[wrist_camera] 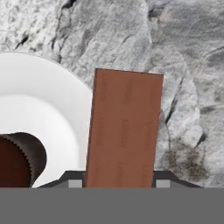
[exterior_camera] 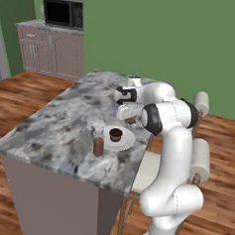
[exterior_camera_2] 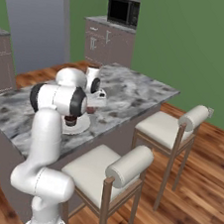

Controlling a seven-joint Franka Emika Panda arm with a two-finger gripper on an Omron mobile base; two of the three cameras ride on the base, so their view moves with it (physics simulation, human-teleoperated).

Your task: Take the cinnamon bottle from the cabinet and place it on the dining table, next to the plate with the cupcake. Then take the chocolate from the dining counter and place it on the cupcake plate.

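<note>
So the big marbled island, the dining table (exterior_camera: 59,130), is where everything's happening right now. The cinnamon bottle (exterior_camera: 98,143) is already standing upright on the tabletop just beside the plate (exterior_camera: 125,141), so that half of the job looks done to me. What's left is the chocolate.

The plate is near the edge closest to the stools, with the cupcake (exterior_camera: 116,134) sitting on it, roughly in the middle as far as I can see. In the hand view the plate (wrist_camera: 48,100) takes up the left side and the cupcake (wrist_camera: 17,162) pokes in at the lower left.

The gripper (wrist_camera: 119,183) is clamped on the chocolate (wrist_camera: 124,129); the bar sticks straight out from between the tips, and from the base camera the hand is down low right by the plate's far side. From that hand view, the bar hangs partly over the plate's rim and partly over bare stone.

If I were driving this, I'd slide the hand further toward the cupcake so the whole bar is over the white, then lower it before letting go. Release from here and my guess is it tips off the rim onto the tabletop. Also watch the cupcake; there isn't much spare plate around it, so aim for the open crescent and don't shove it.
</note>
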